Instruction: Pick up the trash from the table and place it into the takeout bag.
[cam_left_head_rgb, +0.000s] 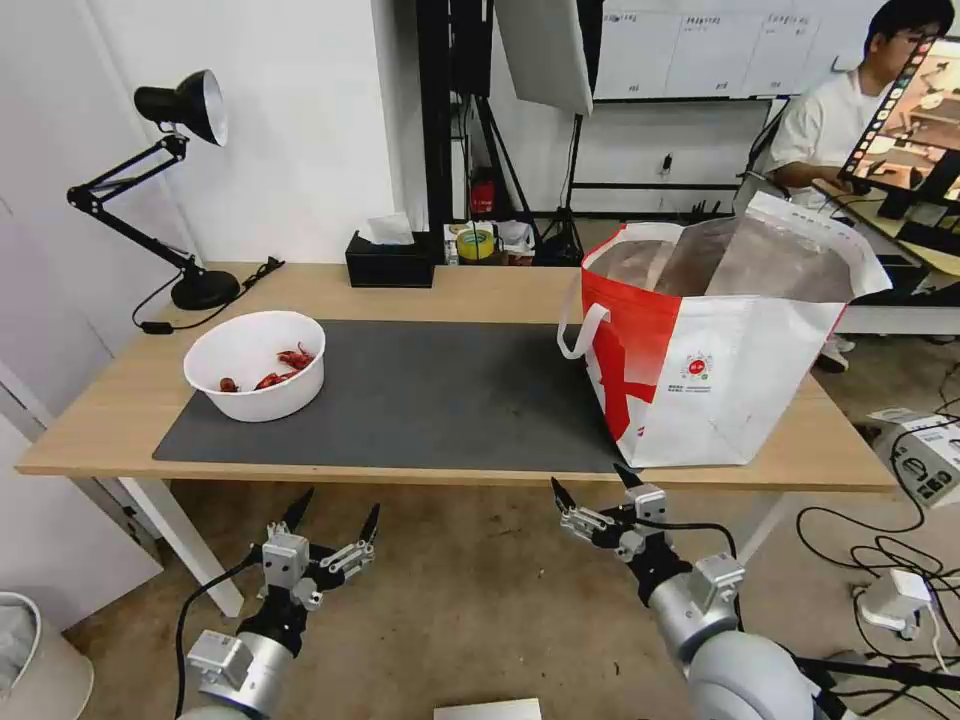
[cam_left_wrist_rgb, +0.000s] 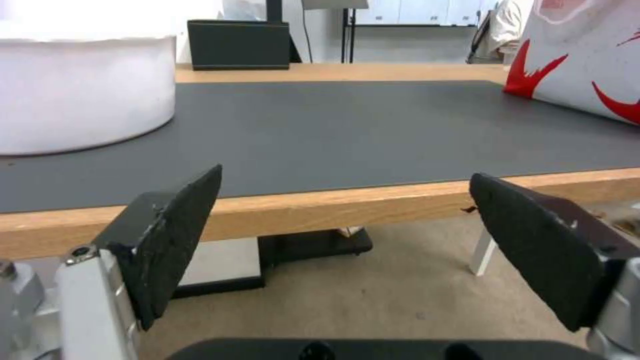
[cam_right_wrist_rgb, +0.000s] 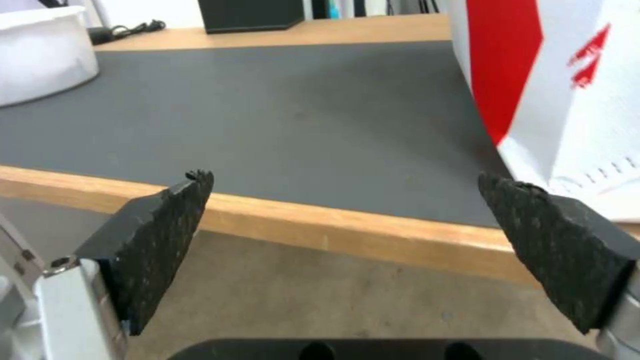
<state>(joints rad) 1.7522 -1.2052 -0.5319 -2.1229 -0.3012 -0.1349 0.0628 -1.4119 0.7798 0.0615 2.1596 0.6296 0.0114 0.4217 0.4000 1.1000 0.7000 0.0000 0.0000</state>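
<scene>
Holding both arms low in front of the table (cam_left_head_rgb: 450, 290), I have nothing in either hand: my left gripper (cam_left_head_rgb: 335, 518) hangs below the table's near edge with its fingers spread wide and empty, and my right gripper (cam_left_head_rgb: 592, 487) sits just under that same edge, equally spread and empty, close below the takeout bag (cam_left_head_rgb: 720, 370). Taking the dark grey mat (cam_left_head_rgb: 420, 400) as my landmark, the white bowl (cam_left_head_rgb: 256, 364) with red crayfish shells stands on the mat's far-left corner, upright and untouched, while the bag stands on the mat's right end with its mouth open and its foil lining showing. As I judge it, the bowl is what is left to clear, since the rest of the mat between bowl and bag lies bare. Something pale seems to sit inside the bag, but from the head view I cannot tell whether that is trash or just folds of the lining, so I will not count any piece as done. Beyond the mat's far edge a black tissue box (cam_left_head_rgb: 390, 262) sits on the wood, which I leave alone. So the work looks either nearly finished or barely begun, with the bowl the one piece plainly outstanding.
</scene>
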